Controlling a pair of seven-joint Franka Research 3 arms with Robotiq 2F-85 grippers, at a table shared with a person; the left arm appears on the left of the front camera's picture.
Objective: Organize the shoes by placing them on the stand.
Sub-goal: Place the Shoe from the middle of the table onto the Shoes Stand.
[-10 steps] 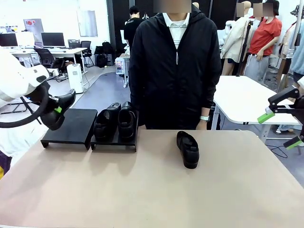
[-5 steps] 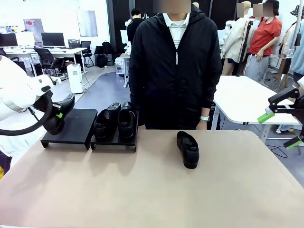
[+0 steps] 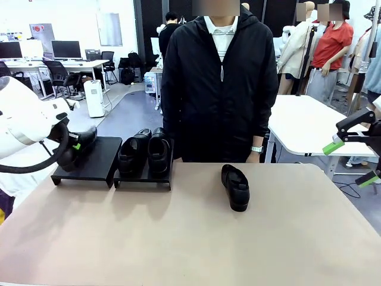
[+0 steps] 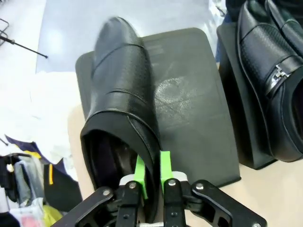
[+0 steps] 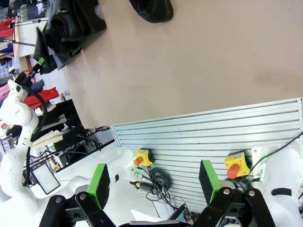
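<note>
My left gripper (image 4: 151,170) is shut on the heel-side wall of a black shoe (image 4: 120,94), one green pad inside and one outside. It holds the shoe (image 3: 78,142) low over the left platform of the stand (image 3: 98,159), toe pointing away; I cannot tell if the sole touches. Two more shoes (image 3: 144,152) sit side by side on the right platform (image 3: 143,179). Another shoe (image 3: 235,187) lies on the table right of centre, in front of the person. My right gripper (image 3: 351,162) hangs open off the table's right edge, empty.
A person in a black jacket (image 3: 220,83) stands at the table's far edge behind the stand and the loose shoe. The tan tabletop (image 3: 178,238) is bare towards me. The right wrist view looks down on the table edge and the arm bases (image 5: 236,165).
My left arm has brought the held shoe down and slightly right, from above the left platform's outer edge to low over it. The right arm and the other shoes have not moved.
</note>
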